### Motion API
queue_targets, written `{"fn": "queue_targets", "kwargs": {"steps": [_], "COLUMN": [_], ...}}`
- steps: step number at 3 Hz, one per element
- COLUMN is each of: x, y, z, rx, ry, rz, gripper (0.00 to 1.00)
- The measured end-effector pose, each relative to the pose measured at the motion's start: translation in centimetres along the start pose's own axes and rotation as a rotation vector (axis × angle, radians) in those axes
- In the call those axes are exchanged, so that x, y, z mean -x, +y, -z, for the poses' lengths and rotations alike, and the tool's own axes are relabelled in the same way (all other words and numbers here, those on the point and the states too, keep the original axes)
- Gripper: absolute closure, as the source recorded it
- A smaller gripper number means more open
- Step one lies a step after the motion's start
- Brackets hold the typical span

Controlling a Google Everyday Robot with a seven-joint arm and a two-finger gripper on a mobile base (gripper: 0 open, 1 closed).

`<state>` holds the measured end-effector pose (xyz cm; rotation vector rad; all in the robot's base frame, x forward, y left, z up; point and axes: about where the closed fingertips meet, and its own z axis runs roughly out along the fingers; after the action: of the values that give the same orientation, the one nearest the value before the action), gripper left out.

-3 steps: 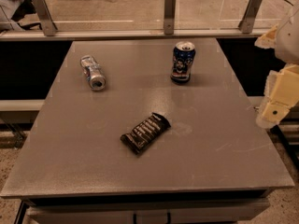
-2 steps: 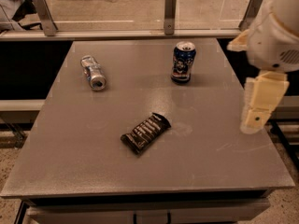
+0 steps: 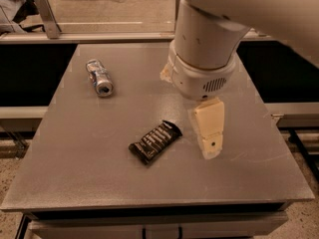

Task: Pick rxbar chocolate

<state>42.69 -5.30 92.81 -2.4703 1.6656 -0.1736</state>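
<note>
Rxbar (image 3: 155,142) lies flat and slanted on the worktop (image 3: 99,178), just left of the gripper (image 3: 210,146), not touching. The gripper is open; nothing visibly held. Risk I see: coming down off-centre or misaligned with the slant nudges the bar away, toward the can (image 3: 98,76).

Grey table (image 3: 99,173) under dim light, speckled floor (image 3: 124,9) beyond.

We see a matt grey table (image 3: 99,173), finely speckled. The bar (image 3: 155,142) has a glossy dark wrapper with white print. The can (image 3: 99,77) looks like shiny, dented metal. The gripper (image 3: 209,133), hanging just right of the bar, is smooth cream plastic, like the arm (image 3: 204,39).
</note>
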Motion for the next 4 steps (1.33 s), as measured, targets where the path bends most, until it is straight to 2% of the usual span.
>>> {"fn": "queue_targets", "kwargs": {"steps": [1, 2, 3, 4], "x": [0.0, 0.4, 1.6, 2.6], "y": [0.0, -1.5, -4.1, -5.2], "z": [0.0, -1.2, -4.1, -6.8], "rx": [0.0, 0.002, 0.026, 0.035], "ry": [0.0, -0.037, -0.054, -0.033], "rz": [0.0, 0.071, 0.206, 0.33], "gripper": [0.0, 0.0, 0.0, 0.0]}}
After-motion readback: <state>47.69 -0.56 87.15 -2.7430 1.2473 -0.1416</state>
